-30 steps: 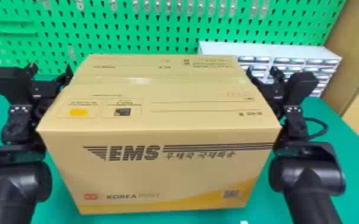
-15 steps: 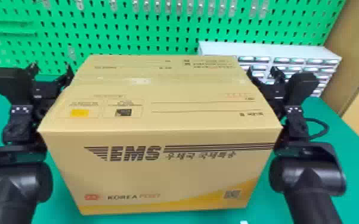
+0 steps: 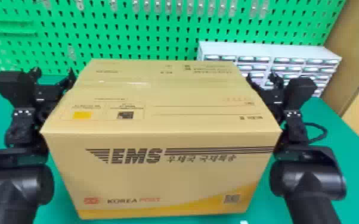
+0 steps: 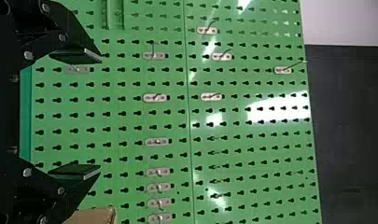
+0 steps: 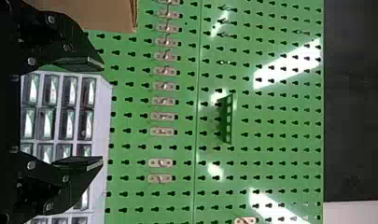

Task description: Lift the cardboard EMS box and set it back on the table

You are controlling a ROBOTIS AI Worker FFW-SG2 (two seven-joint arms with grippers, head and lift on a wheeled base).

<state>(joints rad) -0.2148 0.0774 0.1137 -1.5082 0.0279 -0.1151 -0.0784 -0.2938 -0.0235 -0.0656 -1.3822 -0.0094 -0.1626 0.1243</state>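
One cardboard EMS box [image 3: 164, 175], closed, front face nearest, amid green table [image 3: 351, 166]. One left gripper [image 3: 53, 74], one right gripper [image 3: 261, 78], black, at the box's opposite sides; fingers of each spread, nothing between them. One pale drawer cabinet [image 3: 265, 51], behind, right. One green pegboard [image 3: 128, 35], rearmost, with metal hooks [image 4: 155, 98].

- And here's our cardboard EMS box [image 3: 164, 175], printed front towards us!
- We see the left gripper [image 3: 53, 74] at the box's left side, right gripper [image 3: 261, 78] at its right.
- Behind the box, we've got pegboard [image 3: 128, 38] and a drawer unit [image 3: 265, 49].
- Green table [image 3: 346, 163] either side of it!
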